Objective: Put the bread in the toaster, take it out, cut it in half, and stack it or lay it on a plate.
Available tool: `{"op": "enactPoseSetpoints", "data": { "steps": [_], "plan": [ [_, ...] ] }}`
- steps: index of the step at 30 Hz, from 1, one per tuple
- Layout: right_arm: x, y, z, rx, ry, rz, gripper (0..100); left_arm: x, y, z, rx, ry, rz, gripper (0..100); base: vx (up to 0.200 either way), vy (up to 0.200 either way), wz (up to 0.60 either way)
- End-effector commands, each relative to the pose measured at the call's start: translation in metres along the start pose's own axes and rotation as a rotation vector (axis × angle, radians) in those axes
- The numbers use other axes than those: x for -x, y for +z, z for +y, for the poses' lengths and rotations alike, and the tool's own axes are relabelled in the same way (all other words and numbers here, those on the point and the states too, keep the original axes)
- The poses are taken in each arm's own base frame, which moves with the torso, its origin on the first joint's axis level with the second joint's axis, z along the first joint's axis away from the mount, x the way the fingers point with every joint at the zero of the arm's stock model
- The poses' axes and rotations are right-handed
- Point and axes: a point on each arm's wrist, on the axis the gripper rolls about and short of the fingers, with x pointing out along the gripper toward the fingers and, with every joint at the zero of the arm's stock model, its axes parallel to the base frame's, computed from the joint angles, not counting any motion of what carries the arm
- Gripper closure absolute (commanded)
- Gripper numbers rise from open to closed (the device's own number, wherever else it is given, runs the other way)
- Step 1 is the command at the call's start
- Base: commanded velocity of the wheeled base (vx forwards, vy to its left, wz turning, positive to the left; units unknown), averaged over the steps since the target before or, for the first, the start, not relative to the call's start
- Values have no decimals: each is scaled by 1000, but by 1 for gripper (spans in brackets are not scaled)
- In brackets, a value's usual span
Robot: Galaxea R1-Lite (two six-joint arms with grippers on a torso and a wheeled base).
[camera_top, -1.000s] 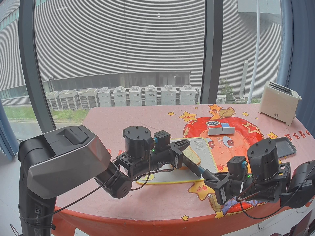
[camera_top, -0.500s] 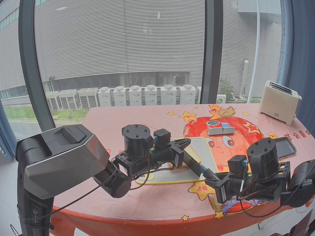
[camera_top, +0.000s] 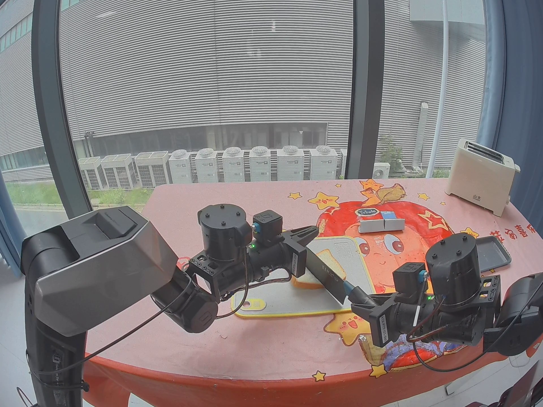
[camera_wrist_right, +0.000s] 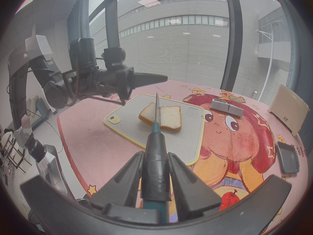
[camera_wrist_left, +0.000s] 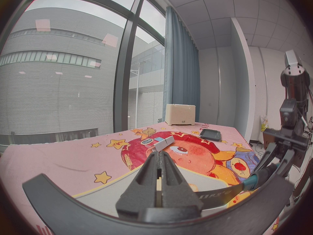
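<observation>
Knife [camera_wrist_right: 156, 137] over the bread slice [camera_wrist_right: 166, 116], right gripper [camera_top: 365, 309] clamped on the handle!
Blade runs across the middle of the slice, which lies flat on the white, yellow-rimmed cutting board [camera_top: 283, 303] near the table's centre; cut through or not, can't tell. Left gripper [camera_top: 311, 233] hangs just above the board's far edge, fingers pressed together, nothing in them. Cream toaster [camera_top: 481, 176] sits far right, well apart from the board. Dark tray [camera_top: 491, 254] lies nearer on the right, and a grey block [camera_top: 382, 223] rests beyond the board.
</observation>
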Motion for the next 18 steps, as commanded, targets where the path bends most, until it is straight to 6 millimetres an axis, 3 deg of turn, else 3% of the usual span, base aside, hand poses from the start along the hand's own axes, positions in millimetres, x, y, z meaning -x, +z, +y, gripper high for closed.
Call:
{"op": "enactPoseSetpoints", "data": {
  "steps": [1,12,18],
  "plan": [
    [1,1,1,-7,3,-7,100,-6,-17,1,10,-3,35,100,0,0,0],
    [2,3,1,-10,4,-13,100,-12,-40,4,23,0,89,100,0,0,0],
    [2,1,0,-7,2,-3,100,-12,-41,5,23,2,93,100,0,0,0]
  ]
}}
